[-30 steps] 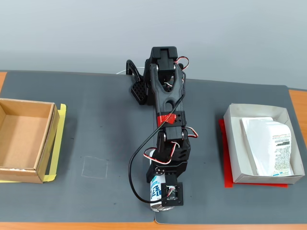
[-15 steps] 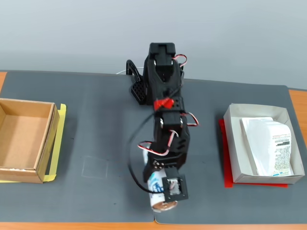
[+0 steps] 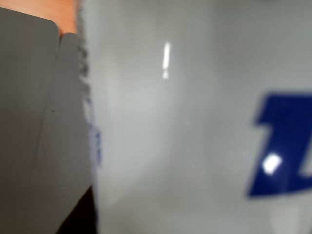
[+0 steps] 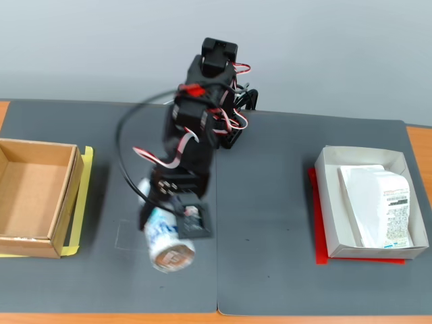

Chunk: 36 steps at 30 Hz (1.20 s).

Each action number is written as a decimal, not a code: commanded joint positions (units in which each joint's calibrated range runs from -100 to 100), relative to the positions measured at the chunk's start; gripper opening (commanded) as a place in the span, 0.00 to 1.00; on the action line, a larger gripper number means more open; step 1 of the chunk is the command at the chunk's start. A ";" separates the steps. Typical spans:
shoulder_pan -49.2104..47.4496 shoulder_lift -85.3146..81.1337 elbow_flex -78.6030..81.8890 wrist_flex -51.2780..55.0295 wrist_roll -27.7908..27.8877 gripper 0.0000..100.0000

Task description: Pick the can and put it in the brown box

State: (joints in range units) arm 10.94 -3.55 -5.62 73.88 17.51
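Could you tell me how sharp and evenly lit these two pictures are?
Wrist view: the can fills the frame, out of focus, with small glare spots. Fixed view: even, soft light; the arm, gripper and can are motion-blurred, while the brown box and white box are sharp.

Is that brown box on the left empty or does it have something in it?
Empty: the fixed view shows the brown box with a bare cardboard floor. The can is outside it, at the gripper.

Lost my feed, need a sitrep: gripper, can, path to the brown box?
Gripper shut on can, carried above the mat. Brown box empty, at left in the fixed view. Nothing between them.
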 commanded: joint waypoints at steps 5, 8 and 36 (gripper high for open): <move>11.56 -6.74 -4.06 -3.19 7.87 0.15; 16.76 -6.57 -5.51 -5.19 8.81 0.16; 33.42 14.27 -6.05 -32.68 19.54 0.16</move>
State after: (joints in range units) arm 43.24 10.31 -8.34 43.43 35.92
